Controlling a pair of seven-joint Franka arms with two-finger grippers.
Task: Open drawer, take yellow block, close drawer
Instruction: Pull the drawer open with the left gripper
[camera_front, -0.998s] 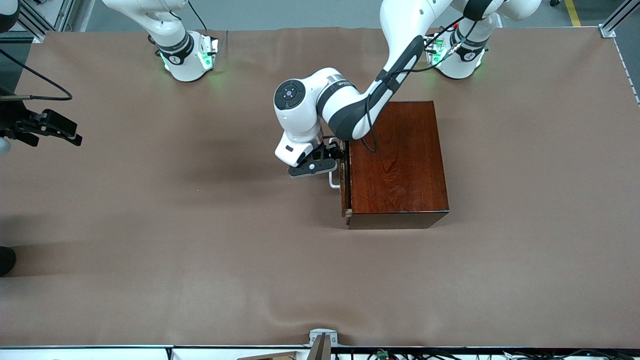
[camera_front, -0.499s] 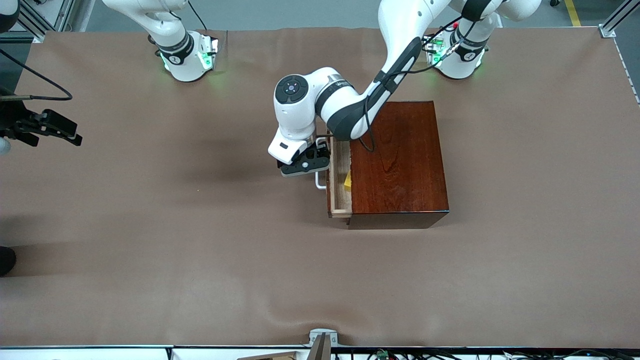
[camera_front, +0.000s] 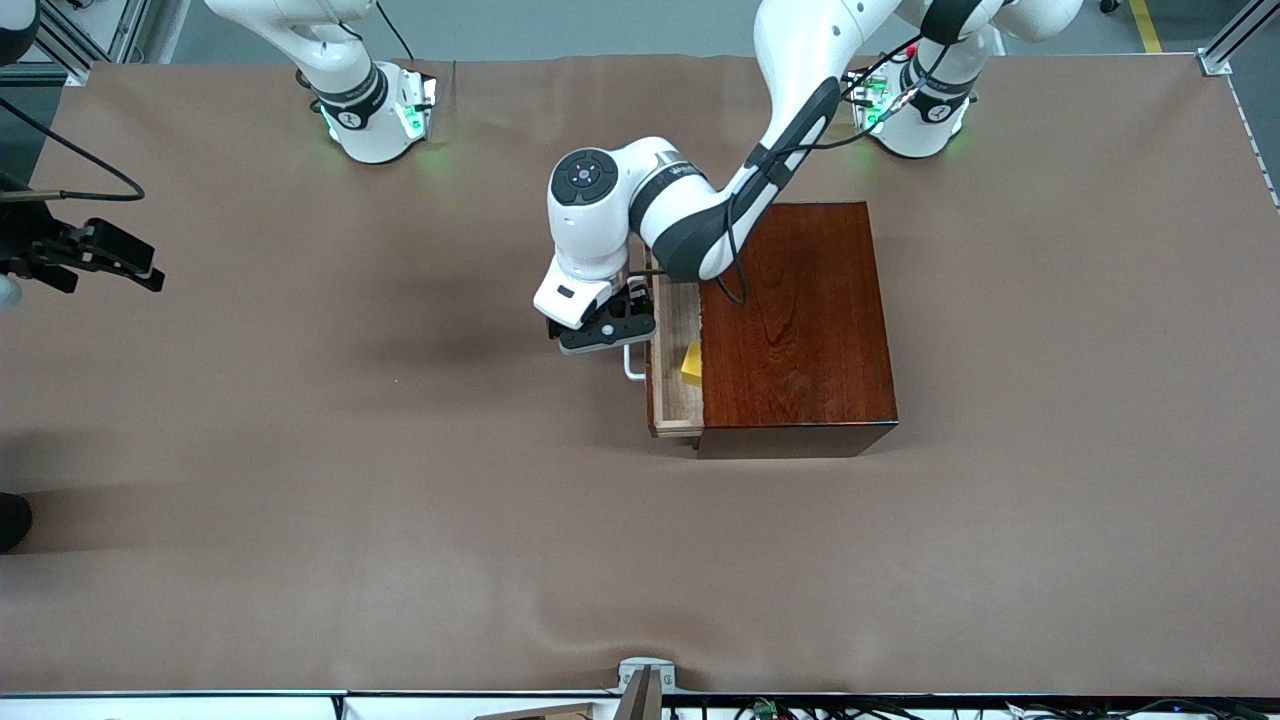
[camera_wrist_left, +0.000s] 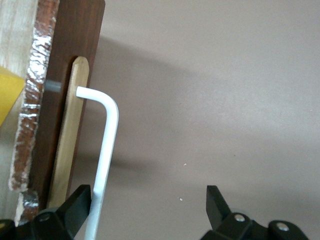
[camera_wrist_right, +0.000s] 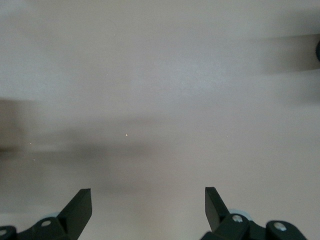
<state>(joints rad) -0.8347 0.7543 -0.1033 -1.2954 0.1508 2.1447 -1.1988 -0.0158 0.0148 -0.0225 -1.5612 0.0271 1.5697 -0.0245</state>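
The left gripper has its jaws apart, the drawer's white handle just inside one finger. The yellow block lies in the drawer, which is farther out of the wooden box than a moment ago. The right gripper, jaws apart, waits over bare desk.

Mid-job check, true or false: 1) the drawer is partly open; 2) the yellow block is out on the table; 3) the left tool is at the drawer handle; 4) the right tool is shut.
1) True: the drawer sticks out of the wooden box.
2) False: the yellow block lies in the drawer.
3) True: the left tool stands open with the handle against one finger.
4) False: the right tool is open, over bare table.
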